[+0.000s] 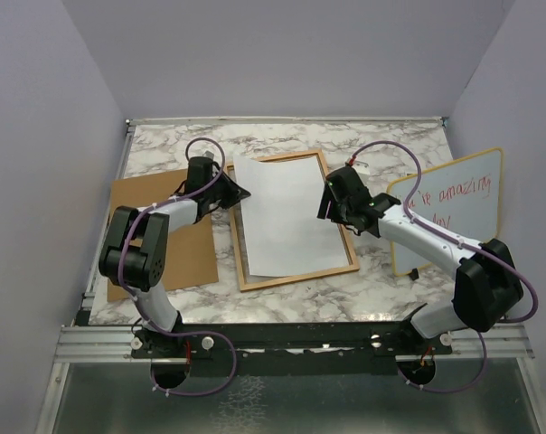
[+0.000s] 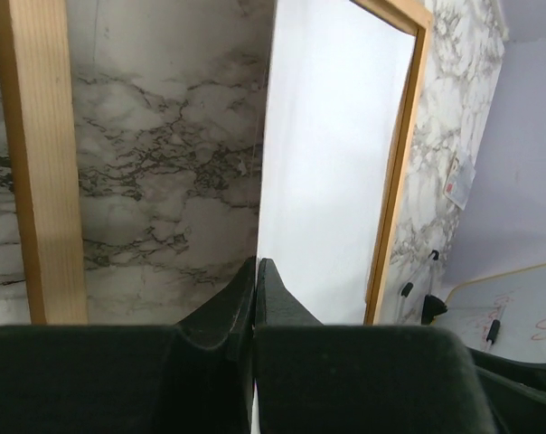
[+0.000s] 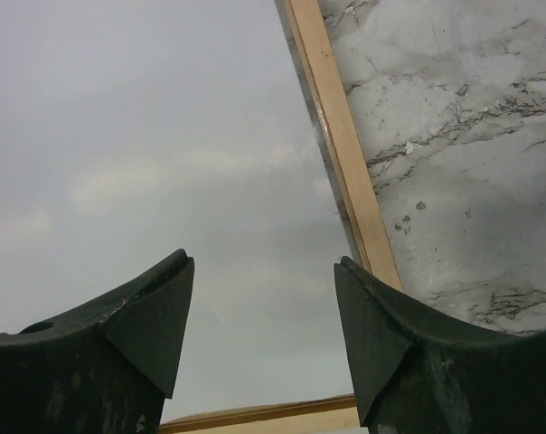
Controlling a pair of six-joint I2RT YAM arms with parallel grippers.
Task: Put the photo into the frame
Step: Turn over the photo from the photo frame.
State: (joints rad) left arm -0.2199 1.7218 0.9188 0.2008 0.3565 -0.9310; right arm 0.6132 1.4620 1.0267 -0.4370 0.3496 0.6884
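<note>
**Materials and shapes.** The worktop (image 1: 282, 303) is smooth white marble pattern with grey veining. The frame (image 1: 300, 277) lies flat at the middle of it. It is a thin rectangular rim of orange-brown wood, and marble shows inside its near left corner. The photo (image 1: 287, 212) rests on the frame. It is a thin rectangular sheet, slightly skewed, with its left edge short of the left rim. A flat, matte brown board (image 1: 178, 249) lies by the left edge of the worktop. A whiteboard (image 1: 467, 194) with a yellow rim stands at the right edge.

**Hidden or unclear.** Only a plain white face of the photo is up, so no print can be made out. The left arm covers part of the brown board. The right arm cuts across the whiteboard's red handwriting, which is legible only in part. In the left wrist view the black finger bodies fill the lower third.

**Photo and pincers.** The left pincer (image 2: 257, 264) has its fingers pressed together on the photo's left edge, with the sheet nipped between them. The right pincer (image 3: 262, 262) has its fingers spread wide and holds nothing. It sits over the photo's right margin, just inside the frame's right rim. It does not touch the photo.
</note>
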